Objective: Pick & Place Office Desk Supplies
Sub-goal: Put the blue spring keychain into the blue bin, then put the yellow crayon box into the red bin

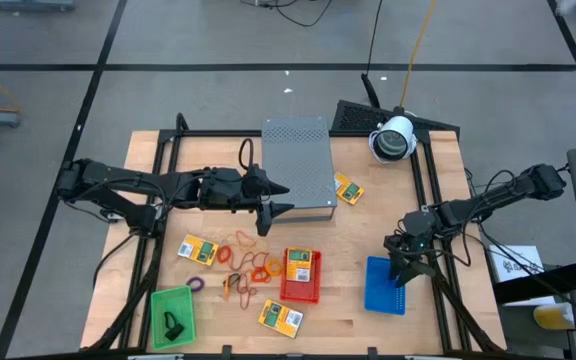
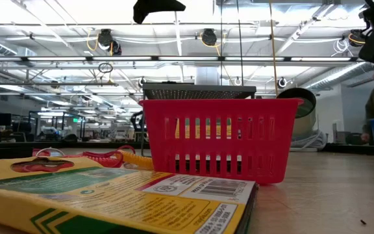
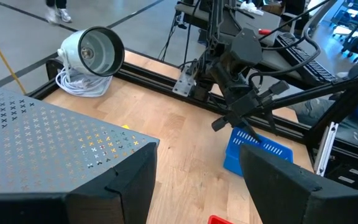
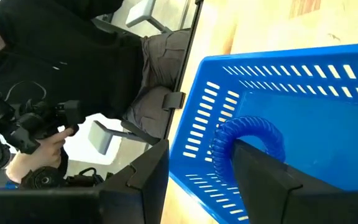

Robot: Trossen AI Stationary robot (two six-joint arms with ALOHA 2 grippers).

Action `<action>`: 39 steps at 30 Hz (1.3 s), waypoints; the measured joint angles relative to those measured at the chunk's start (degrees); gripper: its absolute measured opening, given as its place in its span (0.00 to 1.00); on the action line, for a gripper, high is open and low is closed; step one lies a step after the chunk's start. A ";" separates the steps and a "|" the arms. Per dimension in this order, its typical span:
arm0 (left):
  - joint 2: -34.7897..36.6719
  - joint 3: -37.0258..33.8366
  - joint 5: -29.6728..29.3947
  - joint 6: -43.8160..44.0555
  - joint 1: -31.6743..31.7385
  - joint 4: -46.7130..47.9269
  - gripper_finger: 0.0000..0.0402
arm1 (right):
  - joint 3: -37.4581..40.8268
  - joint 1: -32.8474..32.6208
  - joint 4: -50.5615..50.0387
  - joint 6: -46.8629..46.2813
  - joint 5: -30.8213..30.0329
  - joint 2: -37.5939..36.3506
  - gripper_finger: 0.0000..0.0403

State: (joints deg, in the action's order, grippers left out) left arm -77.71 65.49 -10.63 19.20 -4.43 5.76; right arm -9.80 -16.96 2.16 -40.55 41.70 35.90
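My left gripper (image 1: 280,199) hangs open in the air beside the grey perforated box (image 1: 298,165), with nothing between its fingers (image 3: 117,193). My right gripper (image 1: 404,268) stands open over the blue tray (image 1: 385,287). A blue rubber-band loop (image 4: 248,138) is in that tray, right at one fingertip (image 4: 260,168). Yellow-and-green crayon packets lie on the table (image 1: 200,250), (image 1: 280,317), (image 1: 349,189), and one lies in the red tray (image 1: 301,264). Orange and red bands (image 1: 243,260) and a purple loop (image 1: 196,284) lie between them. A dark clip (image 1: 173,325) sits in the green tray (image 1: 173,305). My right gripper's open fingers reach down into the blue tray, and the blue loop (image 4: 229,140) curves over the tip of one finger. I cannot tell whether the finger touches it. It is not between the two fingers.
A white lamp-like cylinder (image 1: 395,138) with a coiled cable stands at the far right corner. Dark frame rails (image 1: 158,230) run along both table sides. In the low view the red tray (image 2: 216,146) and a packet (image 2: 109,201) fill the foreground. A person (image 4: 55,62) is beyond the right edge.
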 joint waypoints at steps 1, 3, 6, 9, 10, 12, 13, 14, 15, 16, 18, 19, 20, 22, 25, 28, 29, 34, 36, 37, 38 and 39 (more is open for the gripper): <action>0.00 -0.01 0.00 0.00 0.00 -0.01 0.60 | 0.00 0.01 -0.05 0.08 0.14 0.00 0.40; 0.00 -0.02 0.00 0.02 0.00 0.00 0.60 | 0.00 0.01 -0.10 0.57 0.70 0.00 0.40; 0.00 -0.02 0.00 0.02 0.00 -0.02 0.60 | 0.00 0.04 -0.12 1.80 0.36 0.02 0.40; 0.00 0.00 0.00 0.02 0.00 -0.02 0.60 | 0.00 0.09 0.95 3.52 0.08 0.02 0.40; 0.00 -0.02 0.00 0.02 0.00 -0.02 0.60 | 0.00 0.09 1.43 4.96 0.31 0.02 0.40; 0.00 -0.02 0.00 0.02 0.00 -0.02 0.60 | -0.04 0.12 1.49 10.31 0.60 -0.02 0.40; 0.00 -0.02 0.00 0.01 0.00 -0.03 0.60 | -0.04 0.10 1.44 13.60 0.48 0.01 0.40; 0.00 -0.01 0.00 -0.04 0.00 -0.07 0.60 | -0.02 0.11 1.47 16.87 0.21 0.02 0.40; 0.00 -0.02 -0.03 -0.24 0.00 -0.14 0.60 | -0.02 0.11 1.51 19.41 -0.21 0.00 0.40; 0.00 -0.02 -0.08 -0.39 0.00 -0.22 0.60 | -0.02 0.09 1.55 21.14 -1.31 0.00 0.40; 0.00 -0.02 -0.42 -0.39 0.00 -0.67 0.60 | -0.04 0.11 1.56 24.29 -3.52 0.00 0.40; 0.00 -0.02 -0.46 -0.33 0.00 -1.17 0.60 | -0.02 0.09 1.80 26.19 -4.85 0.00 0.40; 0.00 -0.02 -0.44 -0.27 0.00 -1.64 0.60 | -0.04 0.05 2.05 28.03 -6.18 0.00 0.40; 0.00 -0.02 -0.46 -0.24 0.00 -2.15 0.60 | -0.02 0.07 2.37 31.70 -9.14 0.00 0.40; 0.00 -0.02 -0.32 -0.04 0.00 -2.67 0.60 | -0.04 0.07 3.47 35.33 -12.09 0.00 0.40; 0.00 -0.02 -0.05 0.28 0.00 -2.66 0.60 | -0.04 0.07 5.72 36.82 -14.26 0.02 0.40; 0.00 -0.02 0.07 0.31 0.00 -2.62 0.60 | -0.04 0.07 7.24 36.86 -15.12 0.02 0.40; 0.00 -0.02 1.94 0.34 0.00 -2.58 0.60 | -0.04 0.05 15.87 36.81 -24.69 0.02 0.40; 0.00 -0.02 2.75 -0.03 0.00 -2.55 0.60 | -0.04 0.05 18.10 37.24 -30.85 0.00 0.40; 0.00 -0.02 3.07 -0.13 0.00 -2.56 0.60 | -0.04 0.07 18.26 38.25 -34.27 0.00 0.40; 0.00 -0.02 3.14 -0.31 0.00 -2.54 0.60 | -0.05 0.05 18.17 39.70 -37.83 0.00 0.40; 0.00 -0.02 3.24 -0.57 0.00 -2.51 0.60 | -0.05 0.07 18.03 41.21 -41.51 0.02 0.40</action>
State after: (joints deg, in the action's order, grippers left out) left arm -77.71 65.47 -7.39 18.63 -4.43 3.25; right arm -9.85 -16.89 20.18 0.66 0.20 35.92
